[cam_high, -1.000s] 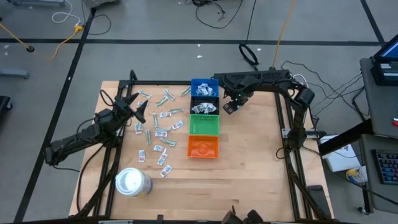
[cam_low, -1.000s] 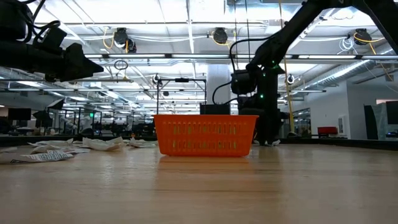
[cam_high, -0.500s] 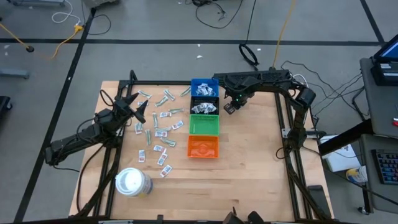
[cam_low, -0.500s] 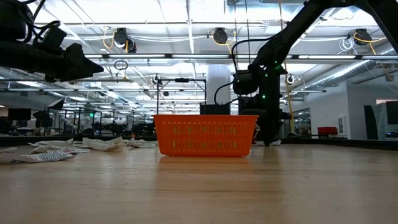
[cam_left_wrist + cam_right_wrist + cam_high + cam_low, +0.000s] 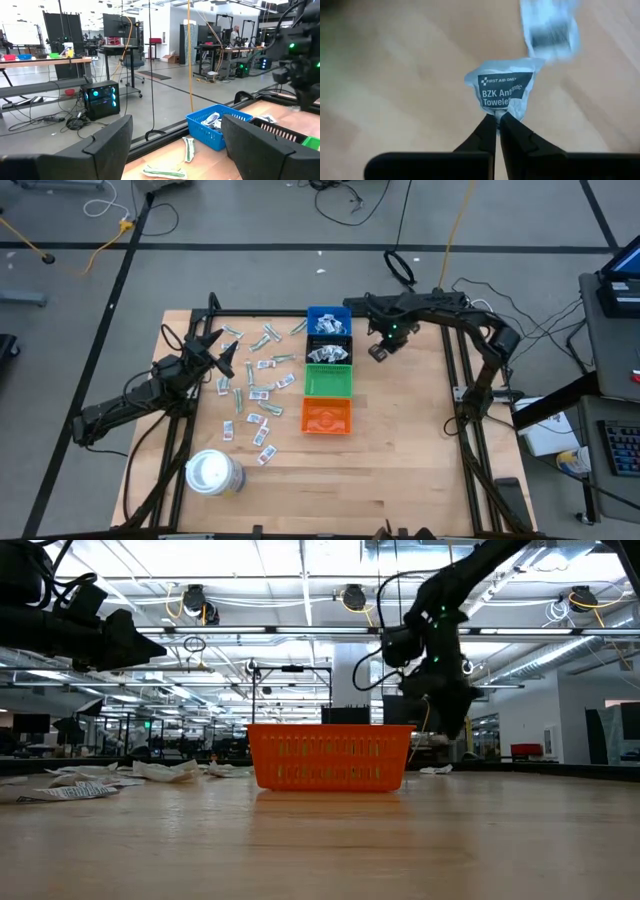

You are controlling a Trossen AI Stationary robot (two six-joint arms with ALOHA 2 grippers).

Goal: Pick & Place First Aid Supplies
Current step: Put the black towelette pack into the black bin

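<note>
While pinched: the right gripper (image 5: 497,120) has its jaws clenched on one edge of a towelette packet (image 5: 506,90), lifted just beside the black bin (image 5: 328,320), on the side away from the loose packets.
Handling: it looks light, thin and limp, already crumpling; likely slippery foil.
Where to hold: an edge or corner, pinched deep enough not to slip.
Second packet (image 5: 548,30): lies on the wood beyond it.
Left gripper (image 5: 218,352): jaws released, waiting beyond the scattered packets (image 5: 258,385) from the blue bin.
</note>
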